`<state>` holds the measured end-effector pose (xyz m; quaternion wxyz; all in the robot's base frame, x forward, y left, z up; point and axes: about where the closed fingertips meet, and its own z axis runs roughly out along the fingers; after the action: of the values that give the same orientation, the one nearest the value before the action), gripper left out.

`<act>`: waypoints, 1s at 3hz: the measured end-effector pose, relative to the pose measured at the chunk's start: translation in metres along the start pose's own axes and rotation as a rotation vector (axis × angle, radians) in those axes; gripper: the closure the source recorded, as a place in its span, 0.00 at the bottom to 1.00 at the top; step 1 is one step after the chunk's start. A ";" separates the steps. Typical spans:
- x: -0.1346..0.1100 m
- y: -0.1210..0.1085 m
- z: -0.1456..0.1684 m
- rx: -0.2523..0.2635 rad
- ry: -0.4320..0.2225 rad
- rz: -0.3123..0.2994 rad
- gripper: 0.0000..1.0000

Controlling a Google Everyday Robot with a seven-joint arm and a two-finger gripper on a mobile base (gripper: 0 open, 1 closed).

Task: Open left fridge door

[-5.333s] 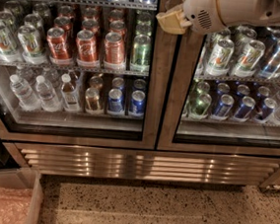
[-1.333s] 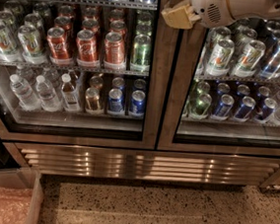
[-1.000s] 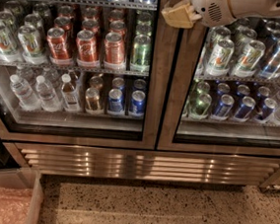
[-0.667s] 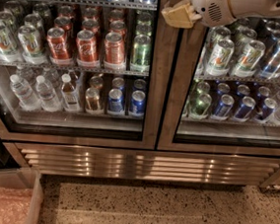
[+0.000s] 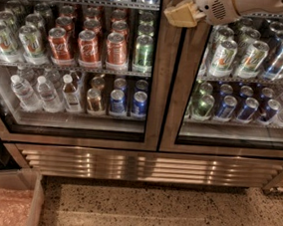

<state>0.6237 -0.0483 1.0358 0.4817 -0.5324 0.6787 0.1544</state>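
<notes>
The fridge (image 5: 146, 166) fills the view, with two glass doors above a louvred steel grille. The left fridge door (image 5: 156, 94) is closed; red cola cans (image 5: 89, 47) and water bottles (image 5: 26, 93) show through its glass. My gripper (image 5: 180, 13), tan-tipped on a white arm that comes in from the upper right, is at the top of the steel strip where the two doors meet, in front of the left door's right edge. The dark vertical seam between the doors (image 5: 165, 87) runs down below it.
The right glass door (image 5: 238, 144) is closed, with green-white and blue cans behind it. A clear plastic bin (image 5: 2, 202) with pink wrap stands on the speckled floor (image 5: 162, 212) at the lower left. A dark gap lies left of the fridge.
Since about five seconds ago the gripper has risen slightly and shifted a little right along the centre strip. Over the last second nothing has visibly moved; the door stays closed.
</notes>
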 end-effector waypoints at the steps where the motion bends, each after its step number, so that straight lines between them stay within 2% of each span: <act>1: 0.002 -0.001 0.000 0.000 0.000 0.000 1.00; 3: 0.000 -0.002 -0.001 -0.002 0.007 -0.008 1.00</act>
<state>0.6250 -0.0496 1.0365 0.4795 -0.5360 0.6782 0.1512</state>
